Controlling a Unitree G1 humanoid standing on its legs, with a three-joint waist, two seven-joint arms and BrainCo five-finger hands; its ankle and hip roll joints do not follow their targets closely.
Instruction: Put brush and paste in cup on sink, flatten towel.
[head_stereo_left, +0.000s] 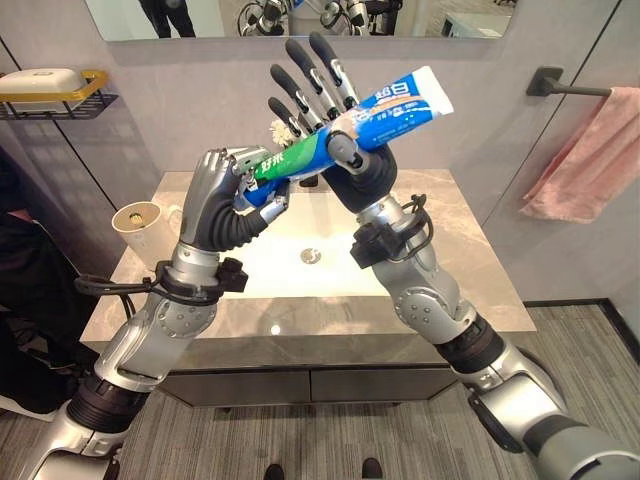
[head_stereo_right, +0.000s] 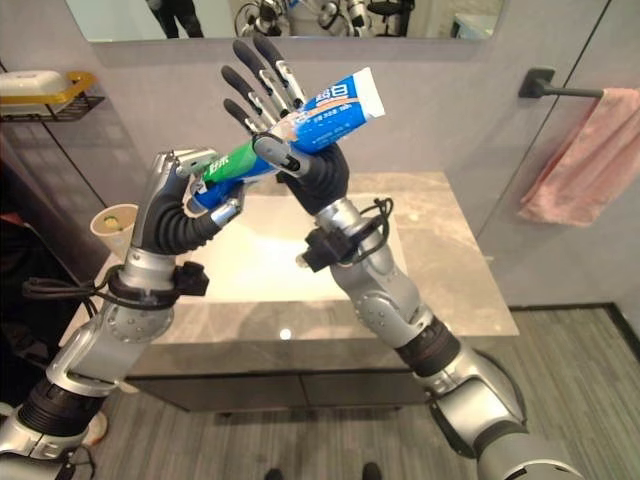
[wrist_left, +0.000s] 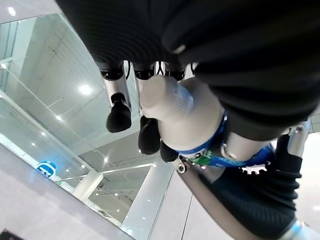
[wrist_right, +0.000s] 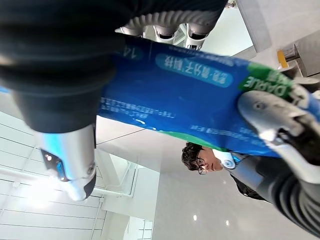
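While both hands are raised above the basin, the scene reads as follows.

Toothpaste tube (head_stereo_left: 345, 135): blue, green and white, held in the air over the sink (head_stereo_left: 470, 250), slanting from its cap end at 8 o'clock up to its flat crimped end at 2 o'clock.

Left hand (head_stereo_left: 225, 195): fingers curled round the cap end of the tube, grasping it; the left wrist view shows dark fingertips wrapped about the white end.

Right hand (head_stereo_left: 335, 120): palm against the middle of the tube, fingers straight and spread, pointing to 11 o'clock; the thumb (head_stereo_left: 343, 146) is bent across the tube's front and presses it to the palm.

Cup (head_stereo_left: 137, 228): cream, upright on the counter at 9 o'clock from the basin, well apart from the tube.

Towel (head_stereo_left: 585, 155): pink, hanging bunched from a dark bar (head_stereo_left: 570, 88) on the wall at 3 o'clock.

Soap dish (head_stereo_left: 50, 88): yellow-rimmed shelf on the wall at 10 o'clock, a white bar on it.

Mirror (head_stereo_left: 300, 15): above the sink at 12 o'clock.

Person (wrist_right: 200, 157): head with glasses seen in the right wrist view beyond the tube.
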